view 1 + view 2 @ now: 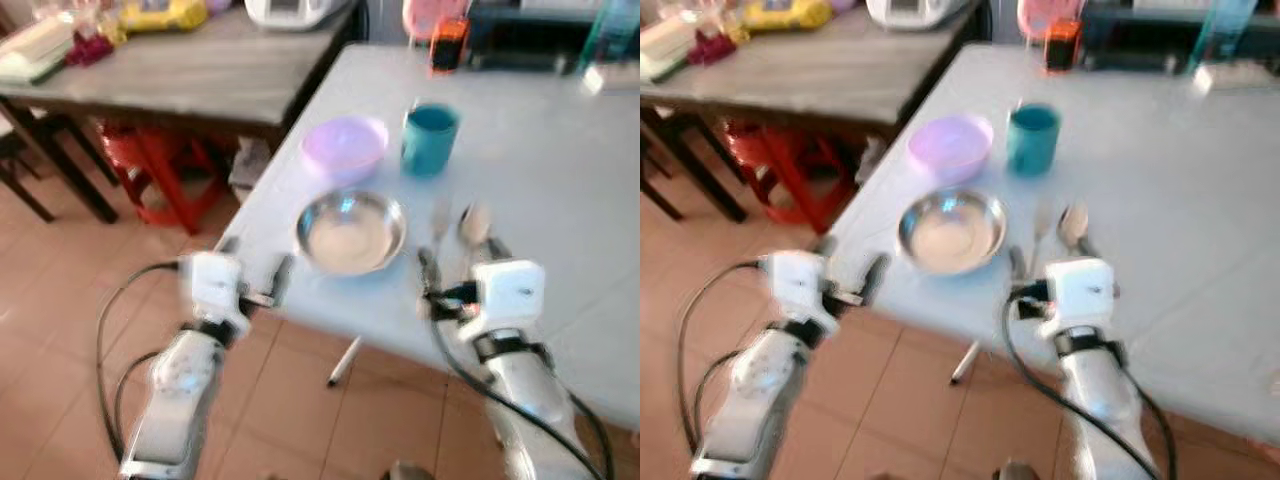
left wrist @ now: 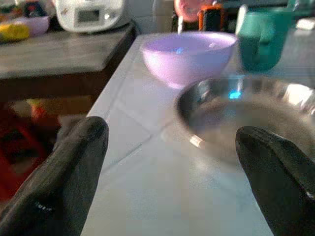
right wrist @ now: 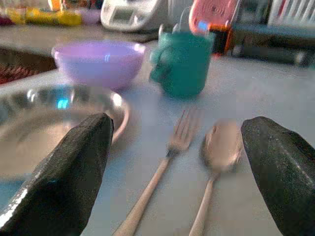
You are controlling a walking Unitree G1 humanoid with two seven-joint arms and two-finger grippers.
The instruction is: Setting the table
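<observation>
On the white table [image 1: 560,180] a steel bowl [image 1: 350,232] stands near the front edge. Behind it are a purple bowl [image 1: 345,147] and a teal mug [image 1: 430,140]. A fork [image 1: 438,225] and a spoon [image 1: 472,224] lie side by side to the right of the steel bowl. My left gripper [image 1: 255,262] is open at the table's front left corner, facing the steel bowl [image 2: 246,113]. My right gripper [image 1: 462,258] is open just before the fork [image 3: 167,157] and spoon [image 3: 219,147], which lie between its fingers [image 3: 74,172].
A brown table [image 1: 190,75] to the left carries a white rice cooker [image 1: 290,10] and yellow items. A red stool [image 1: 160,165] stands under it. An orange object [image 1: 448,42] and a dark appliance [image 1: 525,40] sit at the white table's back. Below is tiled floor [image 1: 60,300].
</observation>
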